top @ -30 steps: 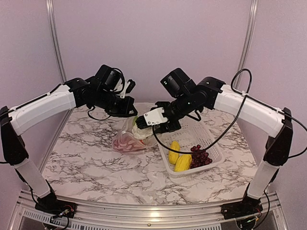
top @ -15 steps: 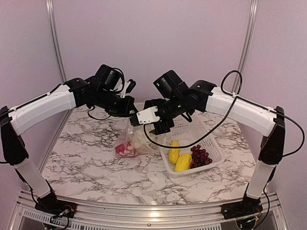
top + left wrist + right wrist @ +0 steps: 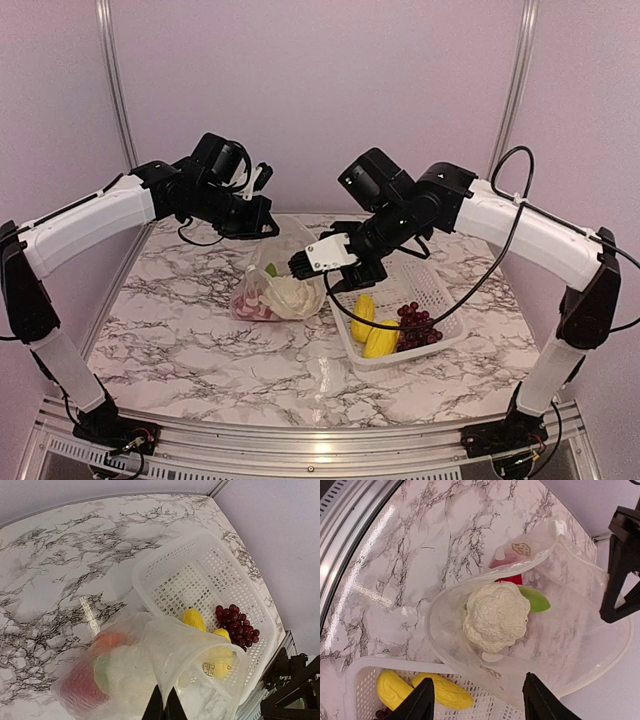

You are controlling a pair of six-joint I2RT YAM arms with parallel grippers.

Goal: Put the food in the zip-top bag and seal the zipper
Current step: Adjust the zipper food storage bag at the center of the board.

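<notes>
Marble counter (image 3: pixel 200 340). Left pincer (image 3: pixel 162 707) clamped on bag (image 3: pixel 190 650) rim, holding mouth raised. Right pincer (image 3: pixel 477 680) spread, empty, facing mouth; cauliflower (image 3: pixel 496 616) inside bag just beyond its fingertips. Yellow pieces (image 3: pixel 395 690), grapes (image 3: pixel 237 625) in basket (image 3: pixel 200 565) below it.

Left of the white basket (image 3: pixel 437 287), the zip-top bag (image 3: pixel 255 285) gapes its mouth toward the basket, half filled by the cauliflower (image 3: pixel 496 616). The right gripper (image 3: pixel 300 266), fingers apart, hangs between basket and mouth, crowding that way in. The basket's far half and the table (image 3: pixel 200 340) in front of it offer room.
</notes>
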